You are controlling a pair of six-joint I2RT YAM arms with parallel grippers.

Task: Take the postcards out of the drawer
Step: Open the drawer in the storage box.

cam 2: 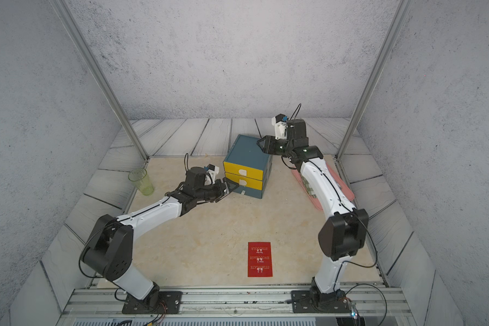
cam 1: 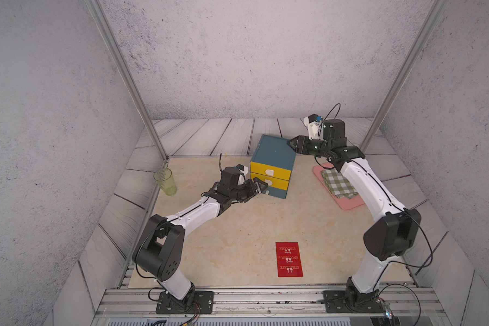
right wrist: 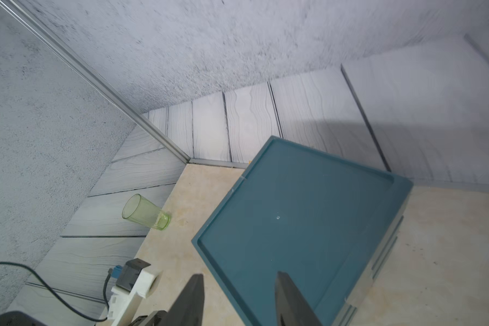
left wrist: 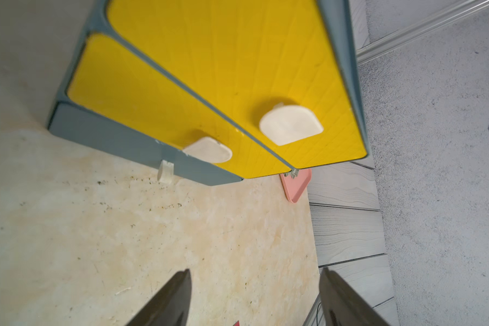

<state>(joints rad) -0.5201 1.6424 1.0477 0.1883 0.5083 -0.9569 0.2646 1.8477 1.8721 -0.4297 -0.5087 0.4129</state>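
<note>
Mid-frame, the left gripper (cam 1: 263, 187), jaws wide and empty, hovers at the lowest drawer (cam 1: 277, 193) of the drawer cabinet (cam 1: 271, 151). At lower centre, the postcards (cam 1: 289, 259) lie flat on the table (cam 1: 232, 240), outside the drawers. The right gripper (cam 1: 290, 144), jaws parted and holding nothing, hovers above the cabinet's top. The cards look thin, light and slick, and are probably best pinched by an edge.

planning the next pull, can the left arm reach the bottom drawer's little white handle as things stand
Probably yes: the left gripper is open, close to the handle, with only bare tabletop between them.
</note>
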